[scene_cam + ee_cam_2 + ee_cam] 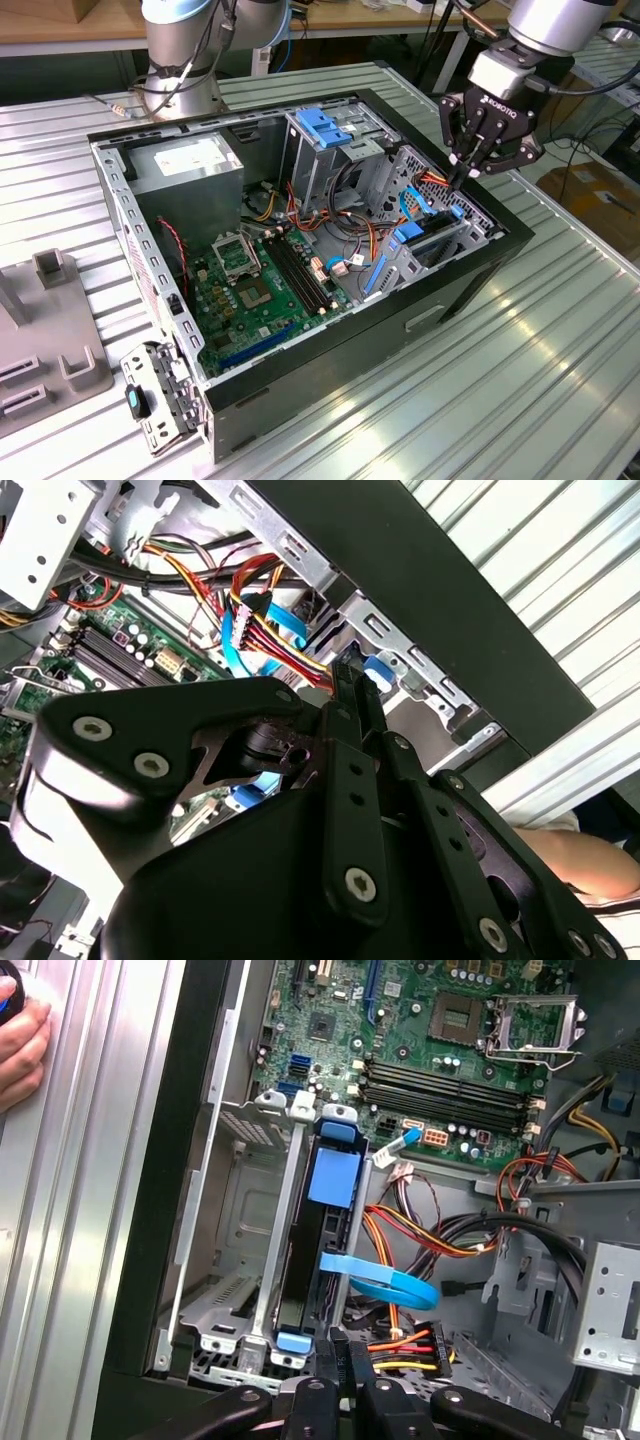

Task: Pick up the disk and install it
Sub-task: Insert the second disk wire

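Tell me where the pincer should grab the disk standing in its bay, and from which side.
Probably by its upper edge, from straight above the open case. The disk stands on edge in the bay, metal walls close on both faces, so only the top edge with its blue rail lies exposed. The pincer hangs shut above that corner.

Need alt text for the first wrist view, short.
The disk, in blue carrier rails, stands on edge in a metal bay of the open computer case, with the gripper directly at its near end, jaws together. Beyond lie the motherboard and cable bundles.
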